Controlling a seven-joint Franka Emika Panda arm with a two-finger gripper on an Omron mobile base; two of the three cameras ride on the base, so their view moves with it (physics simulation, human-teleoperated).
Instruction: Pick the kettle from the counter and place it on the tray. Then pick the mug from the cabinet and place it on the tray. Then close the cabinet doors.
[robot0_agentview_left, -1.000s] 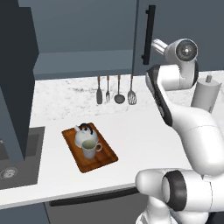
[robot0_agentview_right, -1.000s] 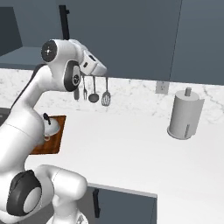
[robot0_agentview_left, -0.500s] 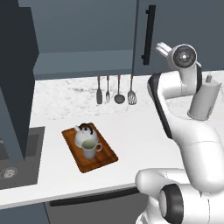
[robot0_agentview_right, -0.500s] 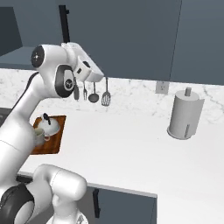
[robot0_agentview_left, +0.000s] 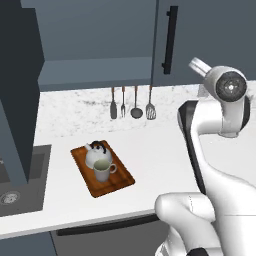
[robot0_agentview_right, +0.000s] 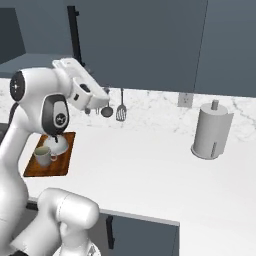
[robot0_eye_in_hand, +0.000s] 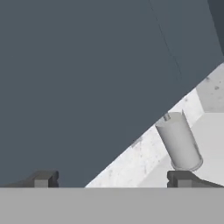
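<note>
Tray (robot0_agentview_left: 116, 184) on counter (robot0_agentview_left: 165, 150): mug (robot0_agentview_left: 102, 171) at its near end, kettle (robot0_agentview_left: 97, 153) touching behind it. Beyond tray, utensils (robot0_agentview_left: 132, 102) hang on backsplash. Gripper (robot0_eye_in_hand: 111, 179) raised toward cabinet doors (robot0_agentview_left: 205, 40), fingers (robot0_eye_in_hand: 41, 179) spread wide, holding nothing.

Both base views look forward and down from behind the arm, sharing the counter (robot0_agentview_left: 150, 150) and tray (robot0_agentview_right: 30, 167). The hand view, rolled, faces the cabinet (robot0_eye_in_hand: 87, 78) closely.

Kettle (robot0_agentview_left: 95, 153) and mug (robot0_agentview_left: 102, 171) upright on tray (robot0_agentview_left: 120, 179).
</note>
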